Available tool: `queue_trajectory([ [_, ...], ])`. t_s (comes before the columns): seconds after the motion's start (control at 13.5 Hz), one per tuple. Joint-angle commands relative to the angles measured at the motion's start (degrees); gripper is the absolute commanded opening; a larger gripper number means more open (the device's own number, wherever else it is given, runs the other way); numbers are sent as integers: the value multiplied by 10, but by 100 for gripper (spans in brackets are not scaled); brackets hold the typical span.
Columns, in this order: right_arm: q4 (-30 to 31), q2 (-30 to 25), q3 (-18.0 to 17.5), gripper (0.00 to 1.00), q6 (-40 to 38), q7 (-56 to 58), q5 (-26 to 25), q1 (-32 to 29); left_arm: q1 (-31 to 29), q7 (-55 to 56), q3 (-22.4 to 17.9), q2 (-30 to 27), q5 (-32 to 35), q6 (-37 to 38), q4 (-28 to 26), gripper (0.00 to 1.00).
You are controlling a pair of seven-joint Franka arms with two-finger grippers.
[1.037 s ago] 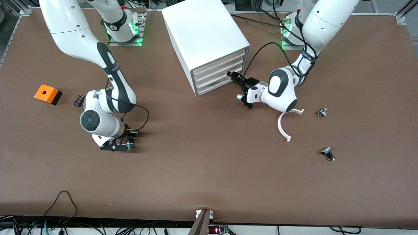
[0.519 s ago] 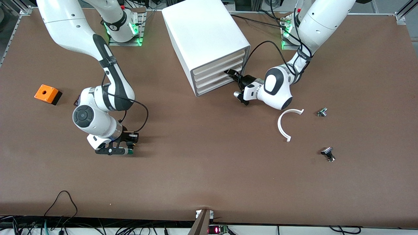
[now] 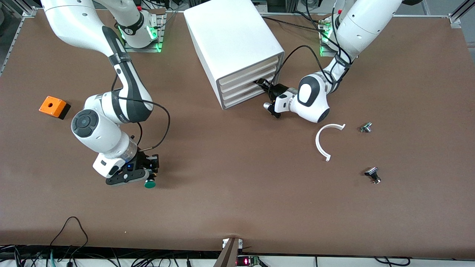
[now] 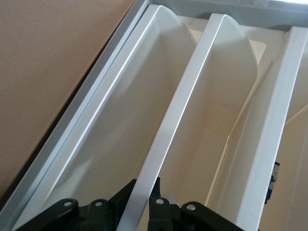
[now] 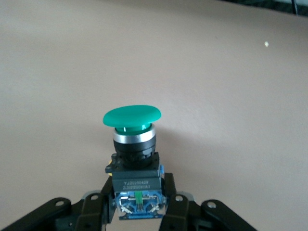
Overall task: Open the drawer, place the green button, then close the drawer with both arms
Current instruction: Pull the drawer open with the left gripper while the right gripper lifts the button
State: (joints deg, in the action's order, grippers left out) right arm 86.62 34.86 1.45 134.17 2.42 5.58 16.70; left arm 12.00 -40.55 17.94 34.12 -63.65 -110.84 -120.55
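Since a second ago the right gripper (image 3: pixel 145 174) has lifted off the desk (image 3: pixel 237 193) and swung toward the front camera with the button (image 3: pixel 150 183) in its grasp, while the left gripper (image 3: pixel 264 84) has pushed up against the face of the cabinet (image 3: pixel 232 40).

From its base the right arm bends down at the elbow, its wrist tilted so the fingers point out over open desk. Its jaws are closed on the button's black body, and the green cap sticks out ahead of the fingertips.

With its forearm low and nearly level, the left arm reaches in from its own end of the desk, wrist turned toward the drawer fronts. Its jaws are set a little apart across the edge of one drawer front, seemingly the second drawer (image 3: pixel 243 97) up from the bottom, though the front view is too crowded there to be sure.

Only the right wrist view shows the button's (image 5: pixel 134 154) silver collar and blue rear block sitting between the fingers (image 5: pixel 98 209). Only the left wrist view shows the white drawer lip (image 4: pixel 168 144) running between the left gripper's fingers (image 4: pixel 159 211).

An orange box (image 3: pixel 54 106) lies well off beside the right arm. A white curved strip (image 3: pixel 322 142) sits just beside the left wrist, and two small buttons (image 3: pixel 366 127) (image 3: pixel 373 174) lie farther out.
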Motion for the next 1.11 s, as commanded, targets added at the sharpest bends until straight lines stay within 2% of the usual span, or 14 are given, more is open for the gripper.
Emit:
queue_trajectory([
  [0.0, -13, -8, -3, 21, -5, 29, 2, 17, -9, 3, -32, -4, -9, -14, -4, 0],
  [0.37, -29, -15, -47, 21, -18, 66, 3, 19, -11, 4, -113, -5, -5, -14, 35, 1],
  [0.44, -36, -15, -59, 21, -39, 80, 3, 19, -11, 4, -120, -4, -3, -15, 41, 8],
  [0.59, -49, -15, -73, 21, -56, 103, 6, 21, -11, 3, -141, -4, -2, -15, 58, 16],
  [0.74, -50, -23, -102, 21, -56, 129, 7, 22, -12, -1, -155, -4, -1, -15, 66, 23],
  [0.81, -51, -28, -117, 21, -56, 139, 3, 31, -13, -1, -157, -4, -1, -15, 73, 32],
  [0.89, -57, -28, -118, 21, -56, 140, 2, 46, -14, -3, -158, -4, -2, -16, 73, 91],
  [0.96, -61, -28, -118, 21, -55, 147, 0, 75, -19, -3, -161, -6, -3, -15, 74, 100],
  [1.04, -63, -28, -115, 21, -54, 147, -6, 107, -23, -4, -161, -11, -3, -15, 74, 100],
])
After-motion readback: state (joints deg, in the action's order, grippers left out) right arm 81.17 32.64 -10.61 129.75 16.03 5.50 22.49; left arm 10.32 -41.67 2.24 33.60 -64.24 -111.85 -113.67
